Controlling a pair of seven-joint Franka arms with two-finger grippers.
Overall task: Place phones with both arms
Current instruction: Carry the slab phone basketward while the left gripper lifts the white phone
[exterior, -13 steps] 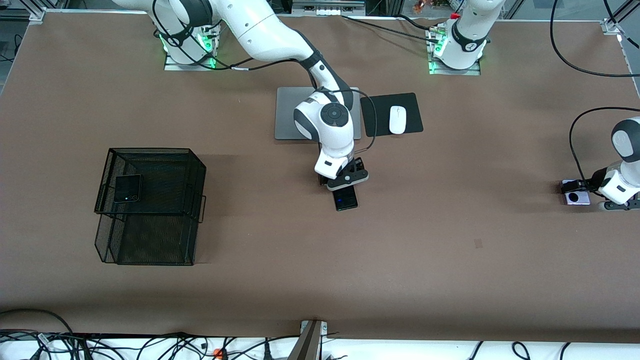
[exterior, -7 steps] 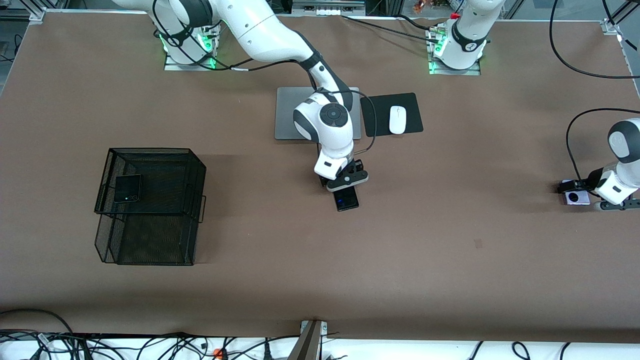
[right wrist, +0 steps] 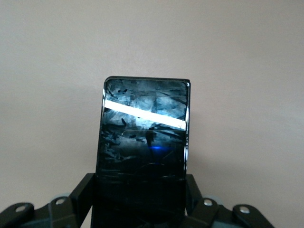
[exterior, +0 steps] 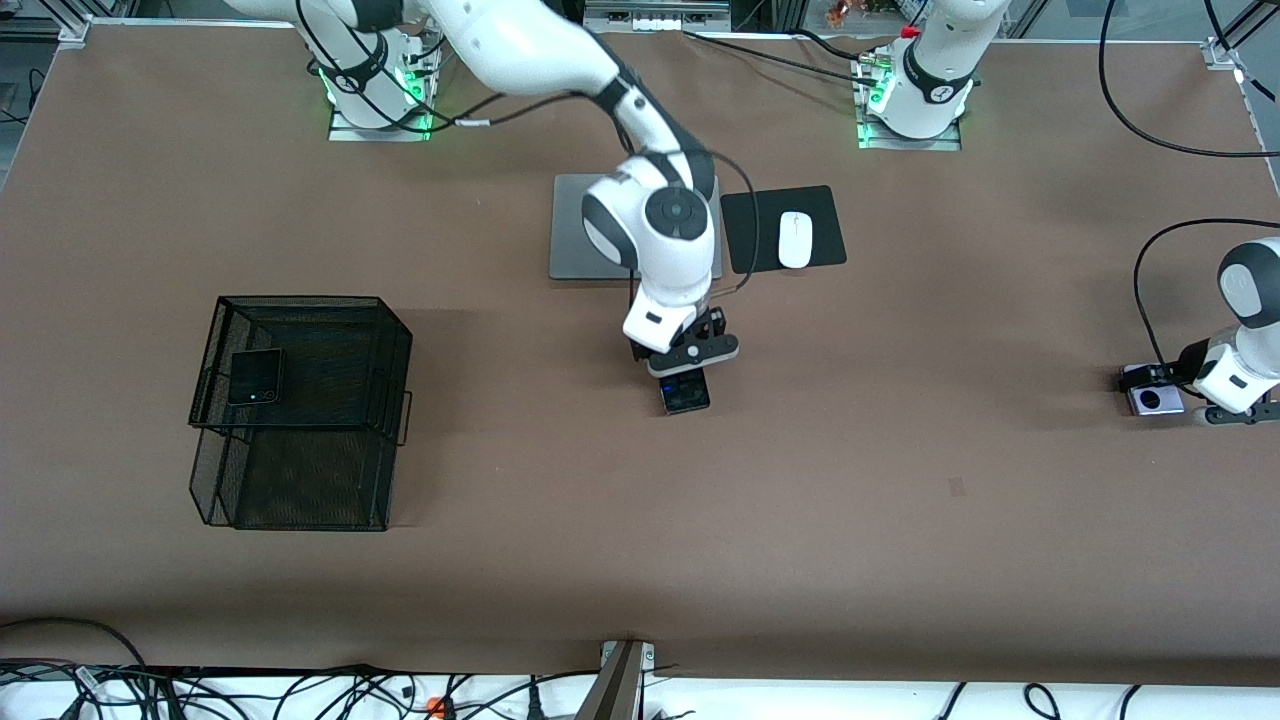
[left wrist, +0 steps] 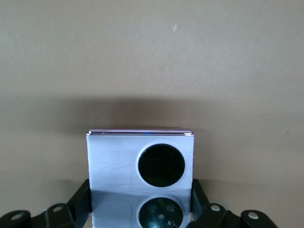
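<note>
Lifting should go level and slow — the right gripper (exterior: 683,378), mid-worktop, has fingers clenched on the slab phone (exterior: 686,392), the left gripper (exterior: 1170,392), at its arm's end, grasps the lilac phone (left wrist: 141,173) — toward the basket (exterior: 300,310).

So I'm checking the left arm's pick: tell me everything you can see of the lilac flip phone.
The lilac flip phone is small, squarish and folded shut, with a smooth glossy lilac shell and two round black lenses one above the other. It sits at the left arm's end of the table. The left pincer has a finger against each of its side edges.
</note>
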